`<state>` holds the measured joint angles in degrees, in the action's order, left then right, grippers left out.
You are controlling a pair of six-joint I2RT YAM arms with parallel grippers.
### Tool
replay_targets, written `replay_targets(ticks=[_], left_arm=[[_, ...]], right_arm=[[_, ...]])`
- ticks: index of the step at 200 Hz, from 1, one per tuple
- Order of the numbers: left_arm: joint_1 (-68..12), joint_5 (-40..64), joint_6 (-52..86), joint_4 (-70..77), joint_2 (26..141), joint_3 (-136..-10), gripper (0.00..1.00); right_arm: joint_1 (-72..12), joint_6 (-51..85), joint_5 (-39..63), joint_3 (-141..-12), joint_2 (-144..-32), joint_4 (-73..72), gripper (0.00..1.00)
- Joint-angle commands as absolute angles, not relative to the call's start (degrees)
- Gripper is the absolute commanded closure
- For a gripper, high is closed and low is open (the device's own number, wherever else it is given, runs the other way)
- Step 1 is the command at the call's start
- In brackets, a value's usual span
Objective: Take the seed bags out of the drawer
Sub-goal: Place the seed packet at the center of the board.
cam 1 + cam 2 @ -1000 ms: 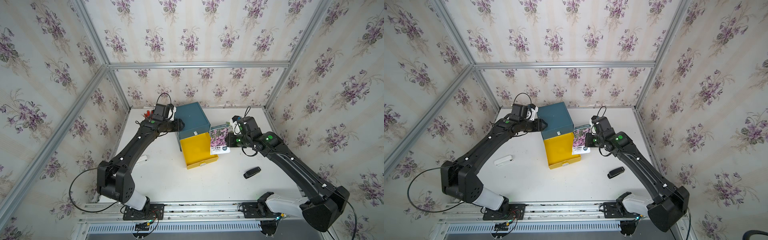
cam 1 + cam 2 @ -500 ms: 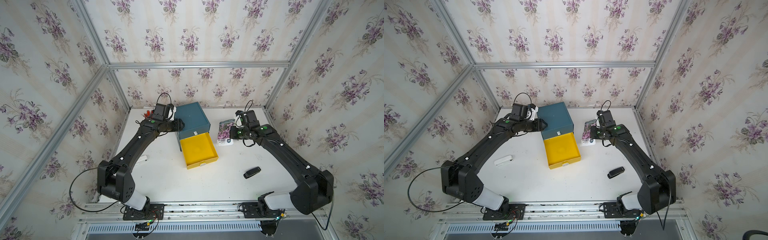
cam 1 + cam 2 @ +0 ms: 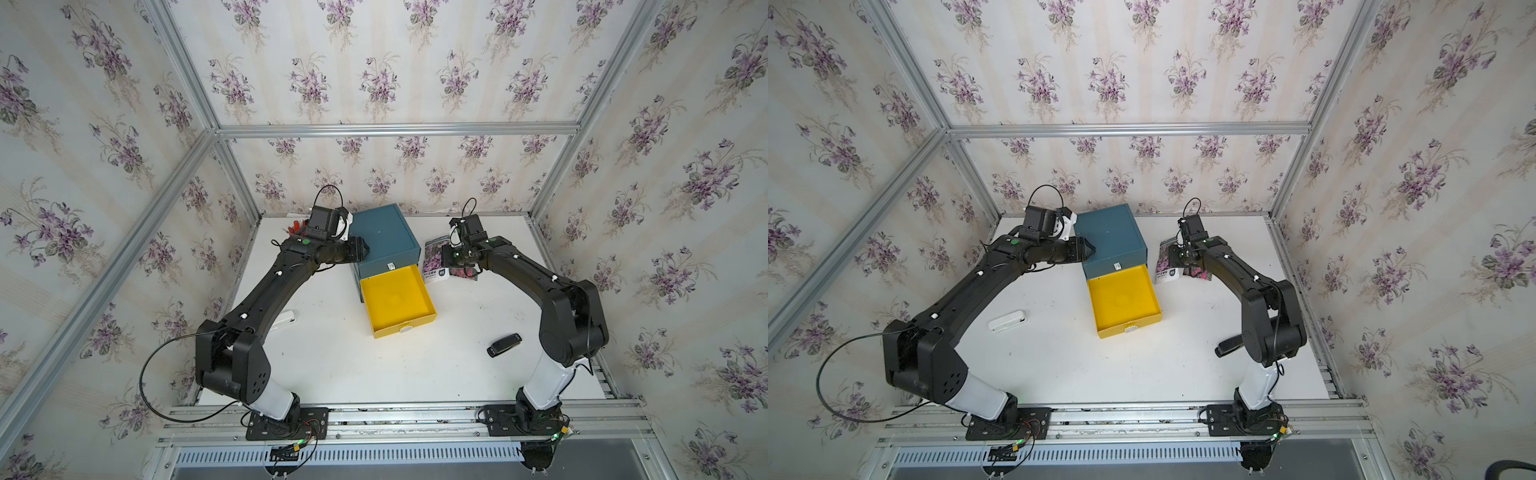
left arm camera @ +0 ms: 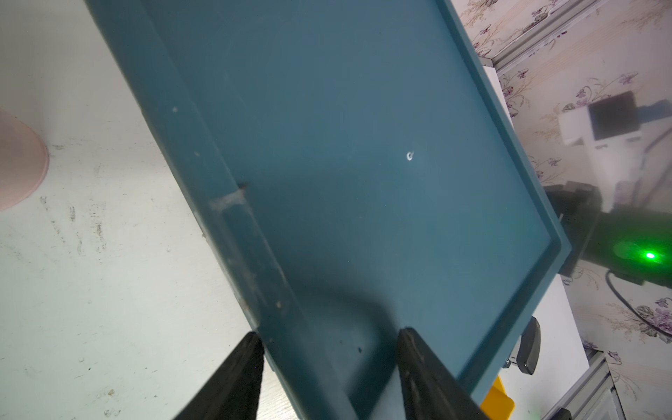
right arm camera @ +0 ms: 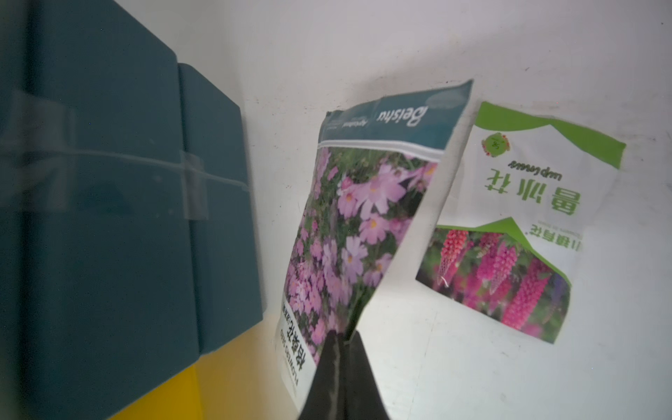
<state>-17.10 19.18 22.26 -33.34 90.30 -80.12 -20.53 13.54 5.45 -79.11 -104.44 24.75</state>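
Two seed bags [image 3: 434, 262] clear of the yellow plastic drawer [image 3: 395, 299]: right gripper [image 5: 343, 336] pinches the pink-flowered glossy packet [image 5: 363, 218] by one edge, tilted above the white table [image 3: 332, 365] beside the white-green packet [image 5: 527, 189] lying flat. Left gripper [image 4: 329, 332] straddles the edge of the teal box cabinet [image 4: 363, 145], presumably steadying it.

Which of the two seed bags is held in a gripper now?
The pink-flowered seed bag with the teal band: the right gripper pinches its white end. The white-green seed bag with red flower spikes lies flat on the table, untouched.
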Motion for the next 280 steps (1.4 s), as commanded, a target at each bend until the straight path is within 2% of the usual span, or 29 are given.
replay_targets(ticks=[1, 98, 119, 135, 153, 199, 205, 215, 222, 280], left_arm=[[-17.33, 17.1, 19.64, -45.7, 91.32, -79.44, 0.39], [-17.38, 16.49, 19.38, -46.33, 91.89, -80.06, 0.39], [-17.38, 16.46, 19.35, -46.45, 91.95, -80.3, 0.39], [-17.35, 16.44, 19.4, -46.49, 91.94, -80.32, 0.39], [-17.39, 16.43, 19.27, -46.58, 91.94, -80.35, 0.39], [-17.38, 16.48, 19.18, -46.67, 92.36, -80.96, 0.39], [-17.34, 16.49, 19.21, -46.66, 92.36, -80.94, 0.39], [-17.37, 16.51, 19.19, -46.66, 92.36, -81.0, 0.39], [-17.32, 16.6, 19.25, -46.67, 92.39, -80.84, 0.39], [-17.38, 16.65, 18.86, -46.52, 92.37, -80.4, 0.39]], right_arm=[[-20.3, 12.46, 6.05, -81.08, -108.05, 22.3, 1.0], [-19.55, 11.34, 0.9, -87.53, -120.89, 24.18, 0.98], [-19.5, 11.37, 0.32, -87.79, -121.37, 24.47, 0.85], [-19.51, 11.43, -0.23, -87.99, -121.08, 24.7, 0.71], [-19.51, 11.52, -0.48, -87.55, -119.73, 24.7, 0.61], [-19.51, 12.04, 1.52, -83.0, -113.34, 24.17, 0.47], [-19.51, 12.04, 2.34, -81.59, -111.98, 23.57, 0.41], [-19.59, 12.36, 3.17, -79.07, -109.44, 22.45, 0.23], [-19.6, 12.67, 3.53, -77.32, -107.71, 21.9, 0.17], [-20.01, 15.87, 8.6, -65.88, -93.09, 21.93, 0.1]])
